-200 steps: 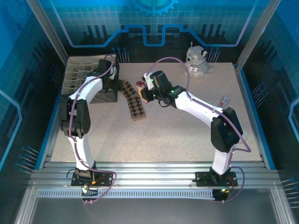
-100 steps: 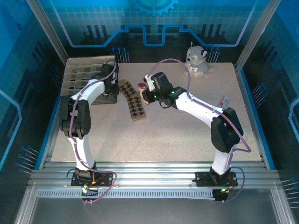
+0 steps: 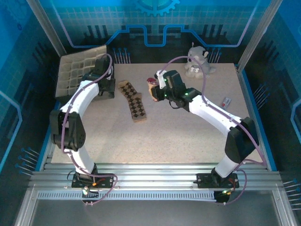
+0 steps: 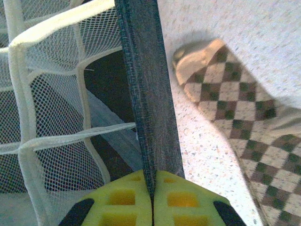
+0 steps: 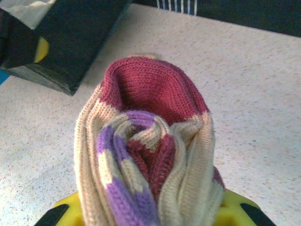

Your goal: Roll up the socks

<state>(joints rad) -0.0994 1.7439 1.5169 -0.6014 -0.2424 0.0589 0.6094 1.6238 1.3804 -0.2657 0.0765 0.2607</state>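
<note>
Left gripper has its yellow pads pressed together on the thin dark grey side wall of the organizer, a fabric box with pale mesh cells that sits in the upper left of the overhead frame. In the left wrist view that grey wall runs up the middle, with the mesh cells on its left. On its right the argyle sock lies flat on the speckled table.

From above, the argyle sock is stretched out left of centre. It runs from just beside the organizer down toward the middle of the frame, apart from both grippers.

Right of it, near the upper centre, the right gripper is clamped on the striped sock. This sock is bunched into a thick wad of beige, red and purple knit, with its red end uppermost.

Farther right, a grey plush toy sits at the table's far edge. A small red-and-white object lies near the right side.
</note>
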